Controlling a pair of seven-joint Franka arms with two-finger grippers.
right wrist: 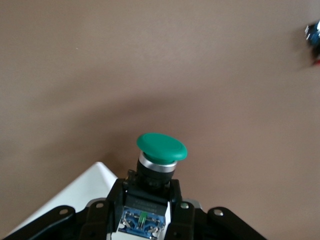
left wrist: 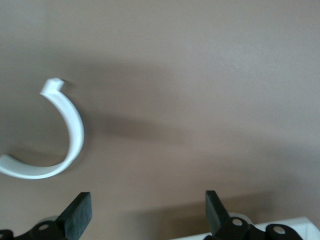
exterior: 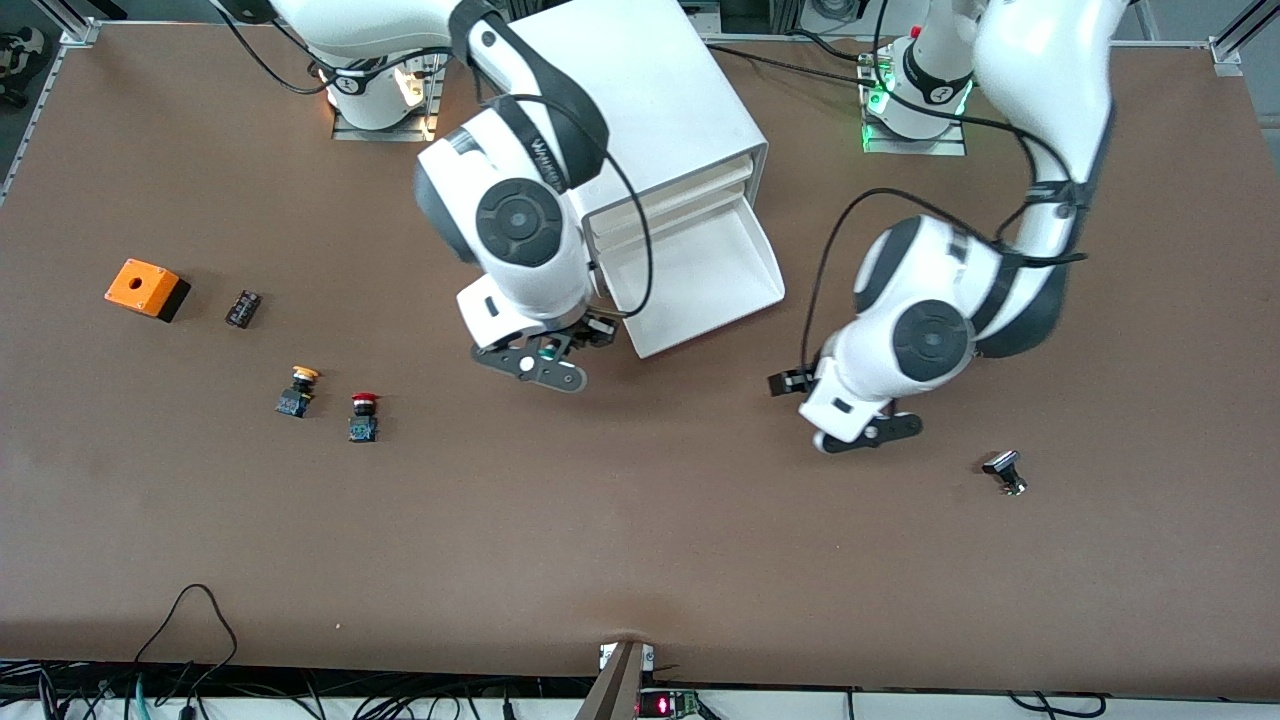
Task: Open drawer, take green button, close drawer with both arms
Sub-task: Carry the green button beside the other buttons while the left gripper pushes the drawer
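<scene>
Button (right wrist: 161, 150) is sitting clamped in the right gripper (exterior: 548, 352) just beside the open drawer's (exterior: 700, 275) front corner, its body half hidden by the fingers. Left gripper (left wrist: 147, 212) is hanging wide over the table (exterior: 640, 540), toward the left arm's end from the drawer, fingertips in view.

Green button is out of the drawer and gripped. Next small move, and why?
Probably lower the right pincer to set the green button on the bare table: it is shut on it above the table beside the drawer, which is open, and the open left pincer waits nearby.
</scene>
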